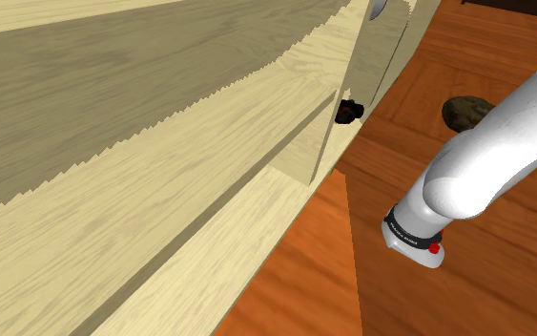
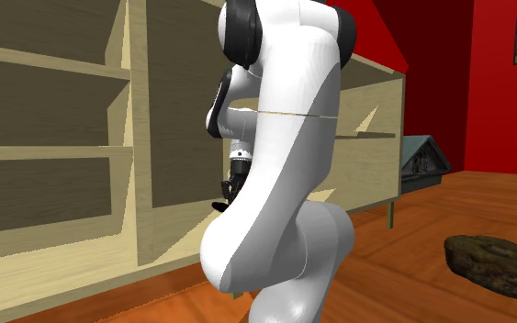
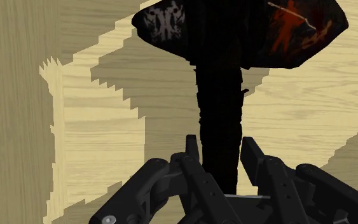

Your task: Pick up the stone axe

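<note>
gripper point(image 3: 220, 150): narrow, fingers point(image 3: 191, 156) closed on the axe handle from both sides, touching it
stone axe point(image 3: 225, 70): in the gripper's grasp, inside a compartment of the pale wooden shelf unit point(image 3: 95, 127)
handle point(image 3: 220, 102): black, runs straight out from between the fingers
head point(image 3: 241, 28): past the fingertips, wide and dark, with a grey patch on one side and red-orange marks on the other
axe support: cannot tell if the head rests on a shelf board or hangs free
shoulder view: small dark lump with a red spot point(image 1: 349, 111) just beside the front edge of a shelf upright; cannot split axe from gripper there
arm point(image 1: 490, 153): white, comes in from the shoulder view's right, over the floor
second exterior view: the arm point(image 2: 284, 165) stands in front and hides most of the hand; black gripper parts point(image 2: 231, 188) peek out at its left edge, about mid-height of the shelf unit point(image 2: 63, 156), above the floor
shelf unit: light wood grain, long horizontal boards and upright dividers, open compartments
floor point(image 1: 428, 277): reddish-brown wood planks
rock point(image 1: 466, 112): brown, lumpy, lies on the floor well apart from the shelf unit; also at the second exterior view's lower right point(image 2: 495, 263)
little house shape point(image 2: 423, 163): grey-blue, on the floor past the shelf unit's far end
wall point(image 2: 486, 83): red, behind it
</note>
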`<action>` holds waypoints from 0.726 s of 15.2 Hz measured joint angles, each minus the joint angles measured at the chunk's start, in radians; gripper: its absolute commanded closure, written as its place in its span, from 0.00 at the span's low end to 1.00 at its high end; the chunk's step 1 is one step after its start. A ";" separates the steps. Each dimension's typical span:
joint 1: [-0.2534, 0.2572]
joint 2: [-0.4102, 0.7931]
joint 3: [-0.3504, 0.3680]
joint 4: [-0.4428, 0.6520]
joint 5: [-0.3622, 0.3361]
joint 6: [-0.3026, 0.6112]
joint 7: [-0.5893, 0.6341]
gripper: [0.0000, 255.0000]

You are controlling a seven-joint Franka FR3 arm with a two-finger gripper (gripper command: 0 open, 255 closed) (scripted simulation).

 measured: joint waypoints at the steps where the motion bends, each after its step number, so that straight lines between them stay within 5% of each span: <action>1: 0.000 0.000 0.000 0.000 0.000 0.000 0.000 1.00; 11: -0.001 -0.018 0.002 0.051 -0.006 -0.068 0.009 1.00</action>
